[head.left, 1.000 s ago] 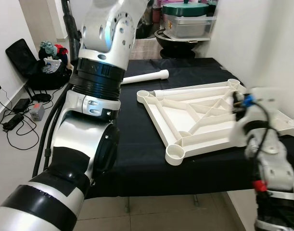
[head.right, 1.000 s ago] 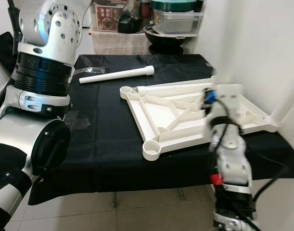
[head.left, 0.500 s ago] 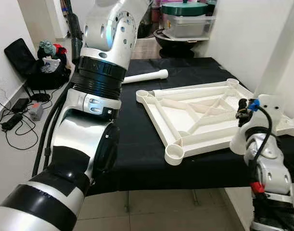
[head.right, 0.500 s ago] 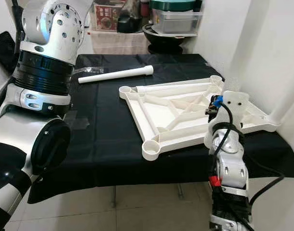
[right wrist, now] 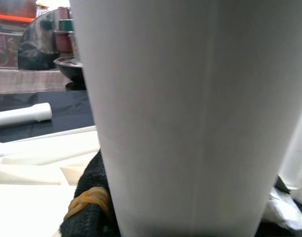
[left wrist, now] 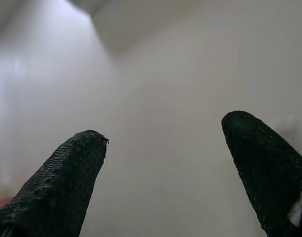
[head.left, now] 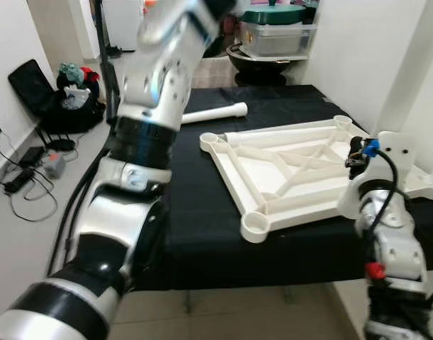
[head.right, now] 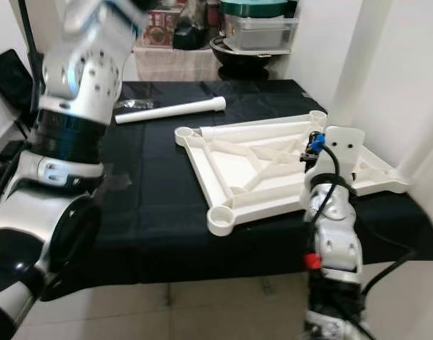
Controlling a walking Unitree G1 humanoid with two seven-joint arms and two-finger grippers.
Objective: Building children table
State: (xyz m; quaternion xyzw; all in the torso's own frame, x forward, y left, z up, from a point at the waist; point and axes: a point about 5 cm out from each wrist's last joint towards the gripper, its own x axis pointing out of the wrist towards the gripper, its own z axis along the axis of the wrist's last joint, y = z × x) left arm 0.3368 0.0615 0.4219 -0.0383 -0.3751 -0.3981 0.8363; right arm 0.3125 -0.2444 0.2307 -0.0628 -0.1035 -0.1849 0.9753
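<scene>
The white table frame (head.right: 273, 166) lay upside down on the black tabletop (head.right: 152, 205), sockets up for legs. The right pincer (right wrist: 99, 212) gripped an upright leg (right wrist: 190, 113); the left pincer (left wrist: 163, 173) gaped, raised high.

Bright, even light; motion-blurred left arm (head.left: 166, 42)

No text, label, brand or number can be read. A red printed box (head.right: 161, 19) at the 12 o'clock edge of the right eye view, behind the table (head.right: 166, 191), bears markings too small and blurred to make out; the same red print shows as a smear in the right wrist view.
</scene>
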